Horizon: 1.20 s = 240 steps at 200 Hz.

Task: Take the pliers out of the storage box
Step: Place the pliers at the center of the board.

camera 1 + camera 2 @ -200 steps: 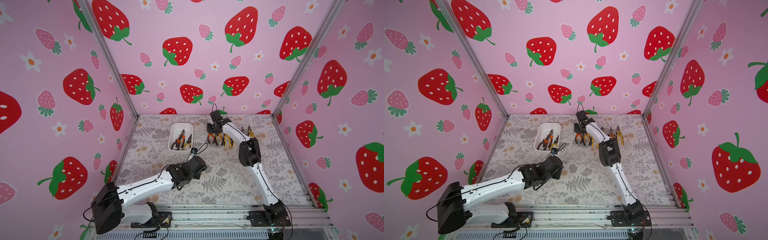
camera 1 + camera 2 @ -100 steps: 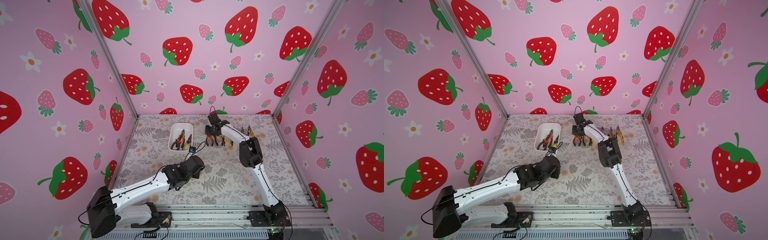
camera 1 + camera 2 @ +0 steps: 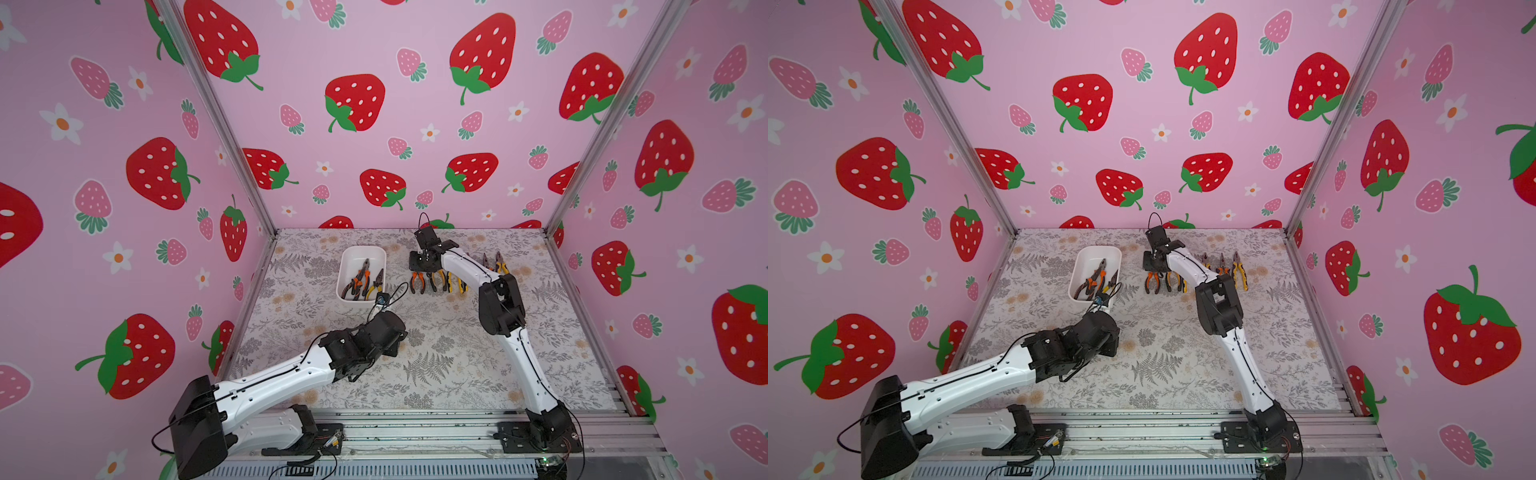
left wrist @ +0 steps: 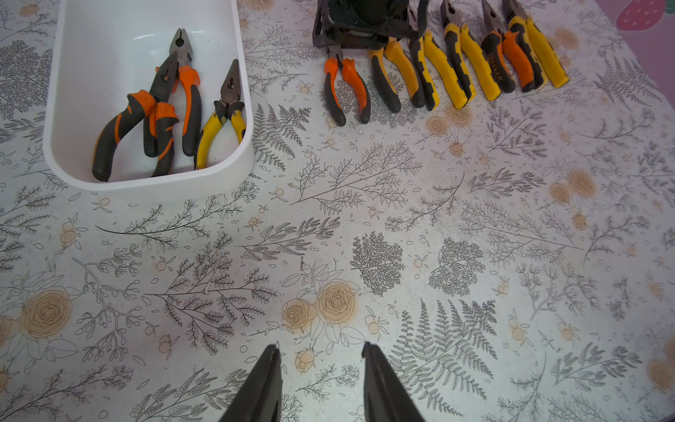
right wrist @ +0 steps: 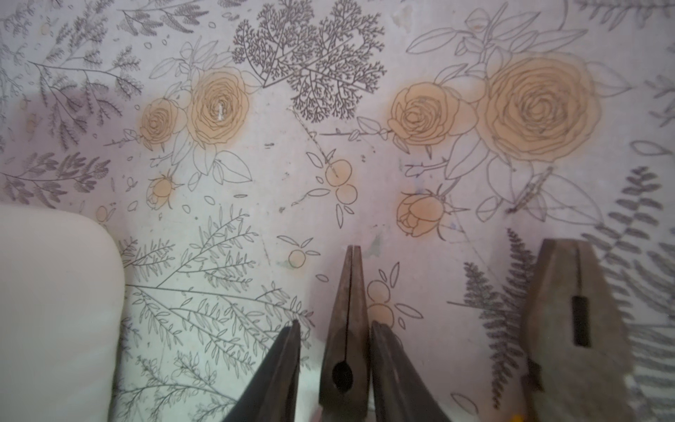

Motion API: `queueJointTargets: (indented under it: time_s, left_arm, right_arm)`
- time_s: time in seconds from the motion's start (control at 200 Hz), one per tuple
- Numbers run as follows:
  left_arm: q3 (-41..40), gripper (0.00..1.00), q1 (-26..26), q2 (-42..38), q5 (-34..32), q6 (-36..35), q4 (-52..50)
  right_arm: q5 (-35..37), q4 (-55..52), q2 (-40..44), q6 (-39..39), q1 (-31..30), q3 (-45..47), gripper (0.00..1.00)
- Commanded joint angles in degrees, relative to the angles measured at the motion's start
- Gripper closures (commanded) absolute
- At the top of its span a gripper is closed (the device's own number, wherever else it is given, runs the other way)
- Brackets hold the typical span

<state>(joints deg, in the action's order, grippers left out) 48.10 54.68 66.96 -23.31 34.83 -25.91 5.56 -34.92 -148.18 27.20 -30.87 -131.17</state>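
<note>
Right wrist view: right gripper (image 5: 336,324) stands spread around pliers (image 5: 347,292). Left gripper (image 4: 320,349) hangs spread, empty; in a top view, box (image 3: 362,248) sits at pliers' nine o'clock.

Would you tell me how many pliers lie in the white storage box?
3, in the storage box: two overlapping orange-and-black pairs, and one yellow-and-black pair beside them. None appear hidden.

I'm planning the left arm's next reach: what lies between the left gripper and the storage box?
Nothing. In the left wrist view, only bare floral tabletop lies between the left gripper and the storage box.
</note>
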Motion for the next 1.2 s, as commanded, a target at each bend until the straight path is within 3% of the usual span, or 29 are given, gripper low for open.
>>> queueJointTargets:
  time_s: [0.0,0.175,0.26,0.325,0.495,0.65,0.785,0.955,1.195]
  left_arm:
    - [0.8,0.59,-1.0,0.4,-0.4,0.0,-2.8]
    - [3.8,0.52,-3.8,0.9,1.6,-1.0,-6.1]
    - [5.5,0.48,-5.8,1.1,2.5,-2.8,-7.6]
    - [7.7,0.45,-8.7,1.9,3.7,-4.7,-9.2]
    - [15.2,0.44,-20.9,9.1,9.7,-11.9,-11.9]
    - [26.3,0.5,-28.0,21.6,11.1,-17.8,-16.5]
    - [35.7,0.58,-30.0,32.2,5.1,-22.7,-21.2]
    - [43.2,0.68,-32.5,41.0,4.3,-27.1,-23.4]
    - [50.1,0.62,-34.8,49.4,2.0,-31.0,-25.7]
  right_arm:
    - [-0.4,-2.3,3.2,-3.4,0.0,-2.3,0.62]
    - [5.2,-7.8,8.8,-8.9,0.2,-12.9,0.58]
    - [7.7,-9.7,14.7,-10.3,0.2,-12.6,0.58]
    - [7.5,-9.6,22.1,-9.4,0.1,-5.0,0.58]
    - [2.9,1.5,44.7,-4.1,-1.1,30.7,0.58]
    - [1.0,3.5,57.7,-2.3,-4.5,49.5,0.62]
    - [-1.1,4.1,66.0,0.5,-6.4,60.2,0.62]
    - [-2.7,5.5,73.1,3.9,-7.8,69.9,0.64]
    - [-3.1,6.4,76.4,5.0,-8.0,75.9,0.64]
